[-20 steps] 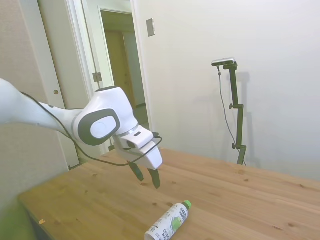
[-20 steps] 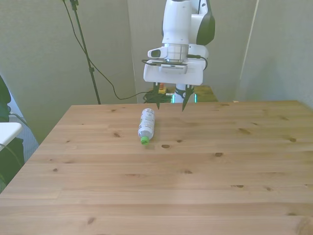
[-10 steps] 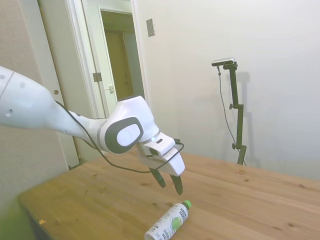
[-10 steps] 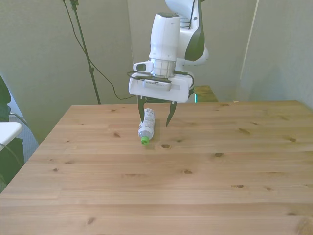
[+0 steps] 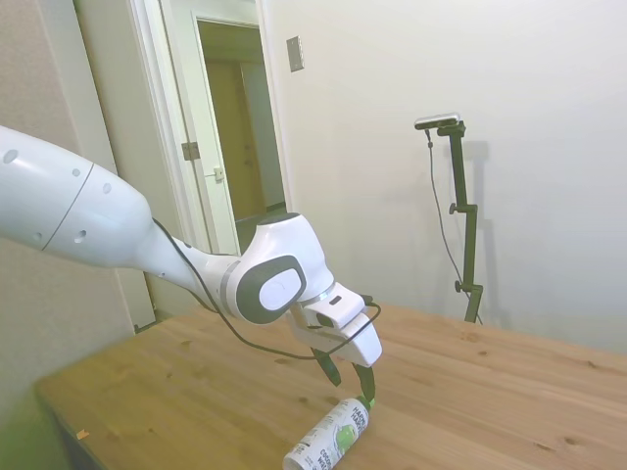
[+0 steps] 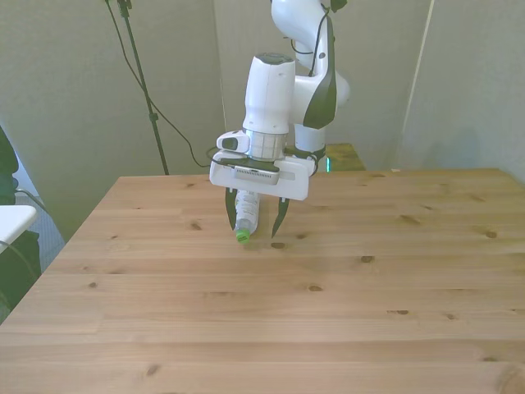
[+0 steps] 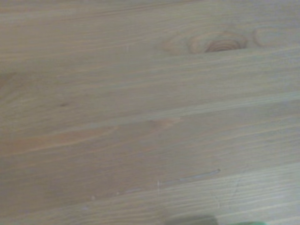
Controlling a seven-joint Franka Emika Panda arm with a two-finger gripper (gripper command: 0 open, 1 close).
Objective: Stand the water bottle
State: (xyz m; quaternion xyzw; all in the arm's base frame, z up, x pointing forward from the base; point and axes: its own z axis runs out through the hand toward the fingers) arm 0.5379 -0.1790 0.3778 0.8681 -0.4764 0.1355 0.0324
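Note:
The water bottle (image 5: 333,437) (image 6: 246,214) lies on its side on the wooden table (image 6: 328,312), its green cap pointing toward the camera in the front view. My gripper (image 5: 349,384) (image 6: 253,224) hangs open just above the bottle's cap end. One finger is on each side of the bottle in the front view, and neither touches it. The wrist view shows mostly blurred table planks (image 7: 140,117), with a sliver of green at one edge.
A half-open door (image 5: 230,147) and a wall stand behind the table in the side view. A cable (image 6: 168,123) hangs down at the front view's left behind the table's far edge.
The arm has come forward and down. The open gripper went from behind the bottle to straddling it near the cap. The bottle has not moved.

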